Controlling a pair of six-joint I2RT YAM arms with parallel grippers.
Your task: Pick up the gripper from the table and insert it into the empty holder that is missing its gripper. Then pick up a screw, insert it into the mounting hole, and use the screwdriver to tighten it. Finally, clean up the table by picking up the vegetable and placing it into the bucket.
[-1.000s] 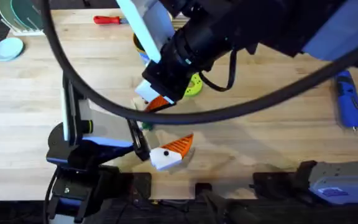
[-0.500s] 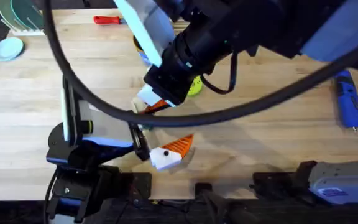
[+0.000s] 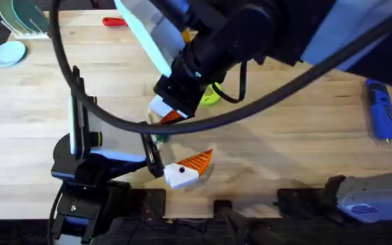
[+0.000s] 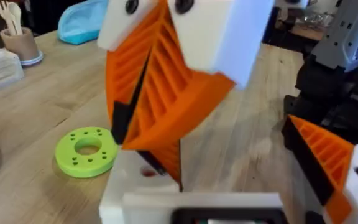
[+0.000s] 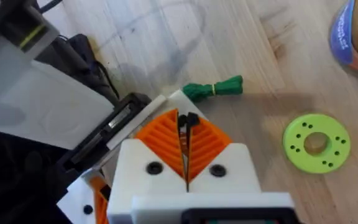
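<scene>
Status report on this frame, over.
Right claw shut on screw, tip down at the holder. Vegetable on table beside them, not yet bucketed. Nothing in the way.

no legible text, labels or numbers

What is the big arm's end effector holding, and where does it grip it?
The right end effector seems to pinch a black screw in its fingertips; the orange gripper already sits in the white holder.
</scene>
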